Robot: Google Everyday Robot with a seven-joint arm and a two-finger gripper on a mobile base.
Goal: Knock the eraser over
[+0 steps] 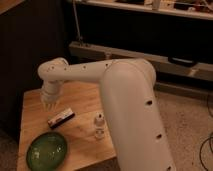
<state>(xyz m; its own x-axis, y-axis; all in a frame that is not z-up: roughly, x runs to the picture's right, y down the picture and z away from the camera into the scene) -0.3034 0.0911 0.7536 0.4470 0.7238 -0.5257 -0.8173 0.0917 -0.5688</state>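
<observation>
The eraser (61, 119) is a slim black block with a pale side face. It lies flat on the wooden table (80, 145), left of centre, between the green bowl and the bottle. My gripper (50, 105) hangs at the end of the white arm, just above and behind the eraser's left end, apart from it. The arm's bulk covers the right part of the table.
A green bowl (46, 150) sits at the table's front left corner. A small clear bottle with a white cap (99, 125) stands upright right of the eraser. A dark cabinet wall stands behind the table, and carpeted floor lies to the right.
</observation>
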